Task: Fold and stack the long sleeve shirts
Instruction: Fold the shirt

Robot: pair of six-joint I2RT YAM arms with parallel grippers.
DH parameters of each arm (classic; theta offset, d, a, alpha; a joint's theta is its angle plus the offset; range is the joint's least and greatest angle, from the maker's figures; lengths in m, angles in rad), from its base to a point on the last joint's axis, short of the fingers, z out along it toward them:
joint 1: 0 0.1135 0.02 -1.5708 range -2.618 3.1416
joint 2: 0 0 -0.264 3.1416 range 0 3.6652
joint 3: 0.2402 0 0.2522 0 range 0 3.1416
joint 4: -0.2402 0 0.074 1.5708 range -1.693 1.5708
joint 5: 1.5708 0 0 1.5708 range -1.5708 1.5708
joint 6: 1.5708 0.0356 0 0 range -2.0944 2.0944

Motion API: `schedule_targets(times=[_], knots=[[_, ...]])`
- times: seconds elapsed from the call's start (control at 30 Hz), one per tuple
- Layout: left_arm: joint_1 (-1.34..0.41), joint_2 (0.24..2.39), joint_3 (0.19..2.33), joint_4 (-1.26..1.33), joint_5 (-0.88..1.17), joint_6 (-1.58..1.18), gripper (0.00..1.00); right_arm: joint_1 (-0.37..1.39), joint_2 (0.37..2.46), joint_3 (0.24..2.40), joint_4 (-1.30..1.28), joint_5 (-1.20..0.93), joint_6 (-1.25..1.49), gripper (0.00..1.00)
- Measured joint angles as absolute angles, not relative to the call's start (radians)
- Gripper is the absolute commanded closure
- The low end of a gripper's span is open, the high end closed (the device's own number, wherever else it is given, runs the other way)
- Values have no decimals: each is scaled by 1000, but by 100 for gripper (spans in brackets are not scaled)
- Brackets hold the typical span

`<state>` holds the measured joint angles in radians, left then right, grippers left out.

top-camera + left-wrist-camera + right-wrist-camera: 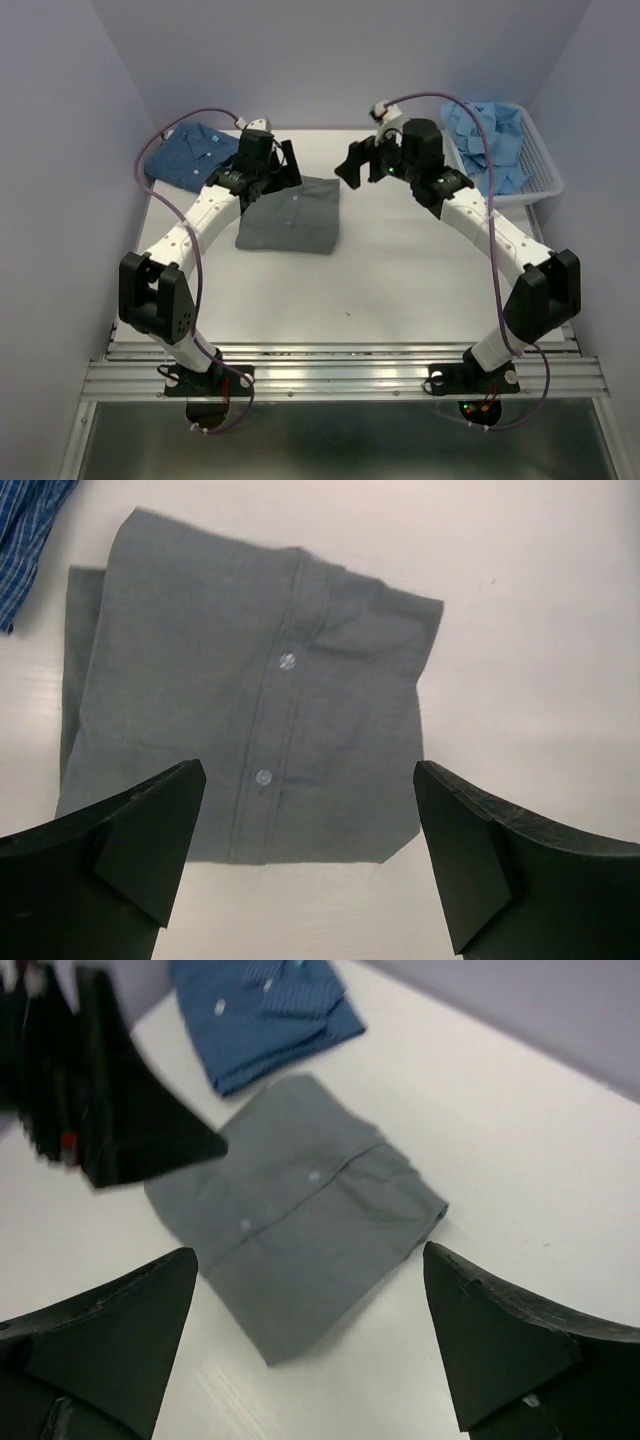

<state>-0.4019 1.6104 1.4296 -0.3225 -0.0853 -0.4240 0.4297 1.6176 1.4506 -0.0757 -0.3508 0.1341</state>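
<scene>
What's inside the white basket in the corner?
Crumpled light blue shirts are piled loosely in the white basket. The top of the pile covers what is under it, so I can't tell how many shirts there are or what lies at the bottom.

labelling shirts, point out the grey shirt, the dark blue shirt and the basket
grey shirt (pixel 275 720): left wrist view, button placket
dark blue shirt (pixel 182 160): top external view, folded front
basket (pixel 530 195): top external view, near wall

The dark blue shirt (pixel 25 540) is cropped by the left wrist frame edge. The far-left corner of the grey shirt (pixel 295 215) is covered overhead by the left gripper (pixel 283 168), itself blurred in the right wrist view. The light blue shirts (pixel 500 130) cannot be counted.
</scene>
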Motion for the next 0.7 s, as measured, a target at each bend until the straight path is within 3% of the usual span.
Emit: schedule_targets(times=[0.17, 0.3, 0.5, 0.6, 0.63, 0.7], knots=[[-302, 1472, 1209, -337, -67, -543, 1, 655, 1628, 1397, -200, -282, -174, 0], [-230, 1268, 1012, -367, -84, -633, 1, 834, 1783, 1410, -295, -124, -334, 0], [-185, 1039, 846, -427, -126, -737, 1, 924, 2016, 1446, -371, 71, -446, 0], [-167, 968, 772, -434, -131, -778, 1, 923, 2037, 1467, -358, 130, -471, 13], [-167, 933, 733, -436, -128, -793, 1, 923, 2037, 1472, -349, 161, -480, 31], [-167, 883, 684, -438, -118, -815, 1, 920, 2041, 1472, -344, 197, -489, 45]])
